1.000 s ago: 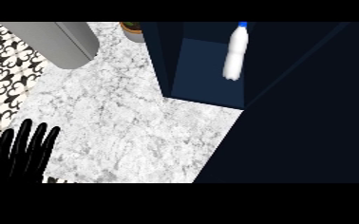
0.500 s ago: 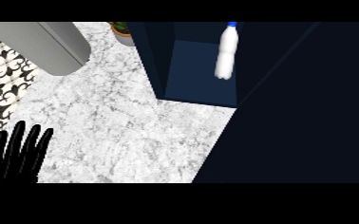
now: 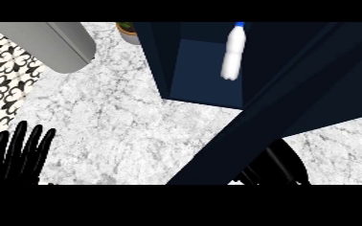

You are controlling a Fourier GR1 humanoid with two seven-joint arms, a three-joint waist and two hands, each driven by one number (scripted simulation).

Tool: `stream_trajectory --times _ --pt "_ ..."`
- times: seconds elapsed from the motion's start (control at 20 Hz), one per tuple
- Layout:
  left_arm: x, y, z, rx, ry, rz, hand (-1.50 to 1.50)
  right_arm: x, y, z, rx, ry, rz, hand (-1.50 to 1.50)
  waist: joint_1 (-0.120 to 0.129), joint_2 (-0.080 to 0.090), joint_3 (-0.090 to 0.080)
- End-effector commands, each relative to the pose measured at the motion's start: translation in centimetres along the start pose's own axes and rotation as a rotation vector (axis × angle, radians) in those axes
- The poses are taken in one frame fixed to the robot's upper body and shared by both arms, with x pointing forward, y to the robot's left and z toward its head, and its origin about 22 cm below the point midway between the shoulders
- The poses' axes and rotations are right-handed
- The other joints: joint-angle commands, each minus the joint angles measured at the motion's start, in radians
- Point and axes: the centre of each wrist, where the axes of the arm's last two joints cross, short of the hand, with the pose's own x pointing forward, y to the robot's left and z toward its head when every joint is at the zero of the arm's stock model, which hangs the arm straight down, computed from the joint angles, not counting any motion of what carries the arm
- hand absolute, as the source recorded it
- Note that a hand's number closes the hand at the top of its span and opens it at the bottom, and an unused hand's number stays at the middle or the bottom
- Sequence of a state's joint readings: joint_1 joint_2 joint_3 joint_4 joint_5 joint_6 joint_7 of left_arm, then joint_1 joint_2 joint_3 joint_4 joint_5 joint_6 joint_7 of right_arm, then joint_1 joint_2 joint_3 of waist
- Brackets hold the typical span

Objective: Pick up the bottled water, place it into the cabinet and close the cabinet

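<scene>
So the bottled water (image 3: pixel 232 52) is already inside the cabinet (image 3: pixel 205 76), top middle of the frame. It has a blue cap on top and stands close to the compartment's right wall. The cabinet door (image 3: pixel 283 105) isn't shut; it cuts diagonally from the upper right down to the bottom middle. The left hand (image 3: pixel 25 153) sits at the lower left edge over the marble surface (image 3: pixel 120 119), fingers straight up and spread apart, holding nothing. The right hand (image 3: pixel 283 165) is a dark shape at the lower right, right against the door's edge, and honestly I can't tell how it's set. There's a grey rounded thing (image 3: pixel 53 43) in the upper left, with a potted plant (image 3: pixel 127 31) beside the cabinet.
</scene>
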State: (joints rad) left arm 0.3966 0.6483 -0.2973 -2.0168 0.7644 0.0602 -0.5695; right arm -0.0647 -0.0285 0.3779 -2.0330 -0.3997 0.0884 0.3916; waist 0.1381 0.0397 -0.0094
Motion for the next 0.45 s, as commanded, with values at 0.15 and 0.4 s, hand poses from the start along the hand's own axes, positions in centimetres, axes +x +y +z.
stream_trajectory --times 0.15,0.4 --pt "0.2 0.0 -0.4 0.009 0.005 0.022 -1.5 0.4 -1.8 -9.0 -0.177 0.041 -0.02 1.5 0.01 -0.007 0.007" --pt "-1.0 0.2 0.6 0.004 0.029 0.027 -1.5 2.2 -2.2 -15.2 -0.221 0.038 -0.031 1.5 -0.006 -0.012 0.007"
